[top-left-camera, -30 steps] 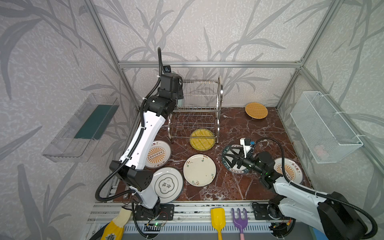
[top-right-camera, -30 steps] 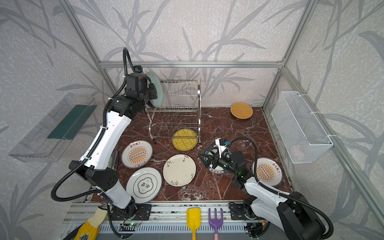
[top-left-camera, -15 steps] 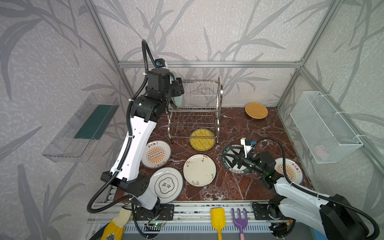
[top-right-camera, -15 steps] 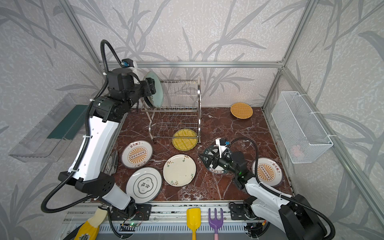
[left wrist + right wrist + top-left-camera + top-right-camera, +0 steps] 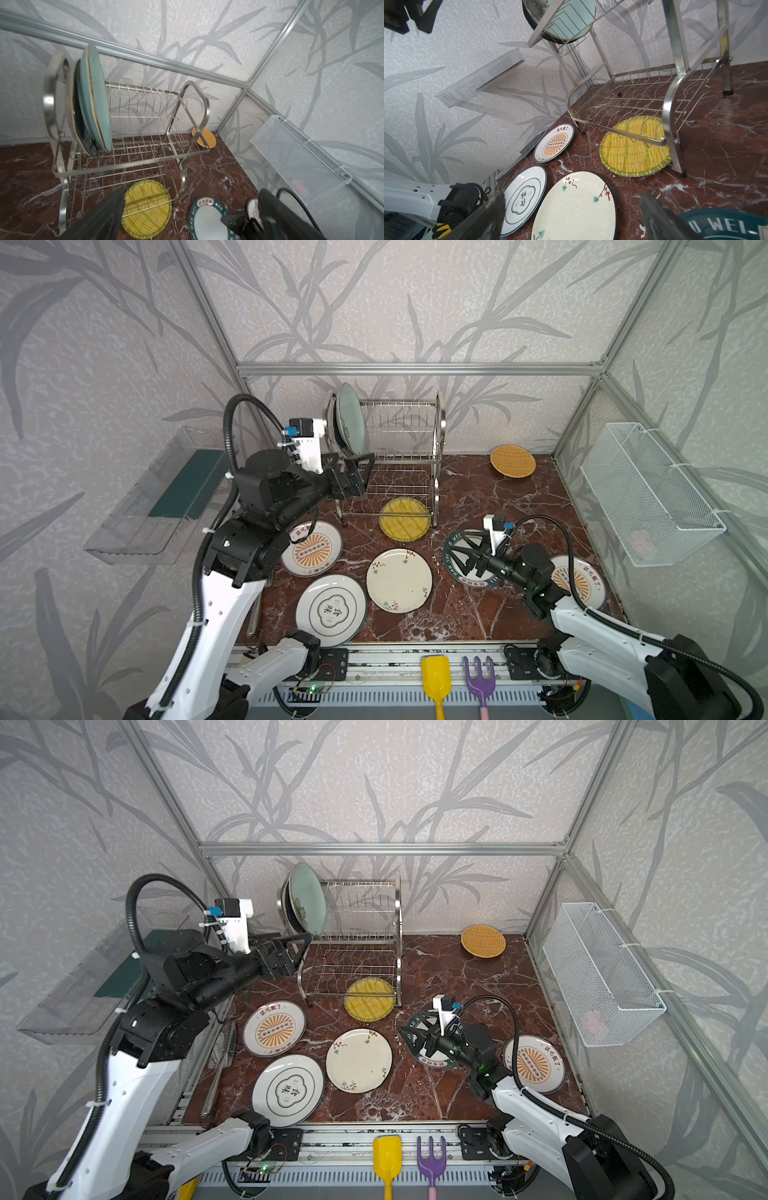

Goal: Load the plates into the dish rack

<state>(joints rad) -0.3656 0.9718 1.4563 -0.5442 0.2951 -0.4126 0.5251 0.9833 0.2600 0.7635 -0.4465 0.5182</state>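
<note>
Glazed ceramic, stiff and brittle, makes up the plates: round discs, judged fairly heavy and slick. They are best pinched across the raised rim, one finger above and one beneath, as a flat face offers no purchase. Two stand on edge at the left end of the upper tier of the dish rack (image 5: 439,456), which is bright stainless wire with arched strap frames and upright slot wires. These are a pale teal plate (image 5: 351,418) and, behind it, a black plate (image 5: 83,128). Seven lie flat on the veined red-brown marble table (image 5: 478,614): a yellow striped plate (image 5: 405,519) partly under the rack's lower tier, an orange woven-look plate (image 5: 512,461) at the back, a cream floral plate (image 5: 399,580), a Chinese-character plate (image 5: 331,609), a left sunburst plate (image 5: 311,547), a right sunburst plate (image 5: 582,580) and a teal-rimmed white plate (image 5: 205,220). Left gripper (image 5: 361,475): jaws spread wide, empty, just beside the rack's left frame. Right gripper (image 5: 461,554): equally wide, empty, well above the teal-rimmed white plate, not touching it.
</note>
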